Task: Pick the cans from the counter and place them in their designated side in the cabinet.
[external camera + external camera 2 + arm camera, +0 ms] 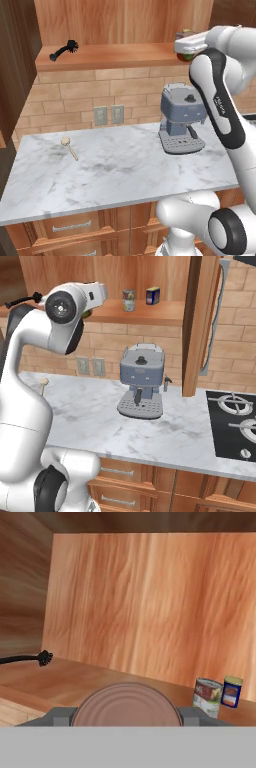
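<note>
I'm seeing a smooth, dull metal can lid (126,704) against the cabinet's (145,607) warm grained wood; the counter (115,175) is looking like polished grey-veined marble, the coffee machine (141,383) matt blue-grey plastic.

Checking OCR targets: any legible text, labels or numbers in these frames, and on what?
None legible.
Silver can: red-and-yellow label, print blurred.
Blue can: blue-and-white label, too small to read.
Robot arm: small dark marking, unreadable.
Coffee machine: no lettering visible.

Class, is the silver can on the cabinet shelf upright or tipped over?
Upright. The silver can stands on its base on the shelf, flat lid facing up, beside the blue can; the hand view shows the same.
</note>
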### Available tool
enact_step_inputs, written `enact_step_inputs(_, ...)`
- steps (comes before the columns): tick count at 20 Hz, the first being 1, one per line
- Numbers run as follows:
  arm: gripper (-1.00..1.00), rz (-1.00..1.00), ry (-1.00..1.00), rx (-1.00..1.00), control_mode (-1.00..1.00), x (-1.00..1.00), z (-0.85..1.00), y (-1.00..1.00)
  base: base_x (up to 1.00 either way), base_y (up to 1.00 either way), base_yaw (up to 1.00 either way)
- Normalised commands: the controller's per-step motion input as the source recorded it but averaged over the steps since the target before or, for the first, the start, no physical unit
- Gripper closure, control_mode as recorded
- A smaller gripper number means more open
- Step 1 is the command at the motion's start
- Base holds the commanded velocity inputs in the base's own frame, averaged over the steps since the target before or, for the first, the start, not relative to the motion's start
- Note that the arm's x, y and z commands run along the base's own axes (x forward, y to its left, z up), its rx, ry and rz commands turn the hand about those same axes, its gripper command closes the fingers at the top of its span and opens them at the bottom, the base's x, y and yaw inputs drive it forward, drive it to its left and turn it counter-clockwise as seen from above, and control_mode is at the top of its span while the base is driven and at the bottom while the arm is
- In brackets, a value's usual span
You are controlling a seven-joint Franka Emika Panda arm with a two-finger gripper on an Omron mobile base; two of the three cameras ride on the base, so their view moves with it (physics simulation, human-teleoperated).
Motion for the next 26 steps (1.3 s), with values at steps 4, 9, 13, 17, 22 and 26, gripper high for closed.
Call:
enact_step_inputs(4, 1.00, 0.00, 0.02, 0.00, -1.00, 0.19, 0.03, -0.03, 0.00, 0.00, 0.00)
enact_step_inputs(9, 1.00, 0.00, 0.05, 0.00, -1.00, 0.21, 0.00, -0.02, 0.00, 0.00, 0.00)
enact_step_inputs(13, 1.00, 0.00, 0.04, 0.00, -1.00, 0.21, 0.00, -0.05, 0.00, 0.00, 0.00)
enact_step_inputs(17, 1.00, 0.00, 0.02, 0.00, -1.00, 0.18, 0.00, -0.08, 0.00, 0.00, 0.00)
enact_step_inputs(22, 1.00, 0.00, 0.02, 0.00, -1.00, 0.17, -0.01, -0.07, 0.00, 0.00, 0.00)
enact_step_inputs(26, 1.00, 0.00, 0.01, 0.00, -1.00, 0.15, 0.00, -0.04, 0.00, 0.00, 0.00)
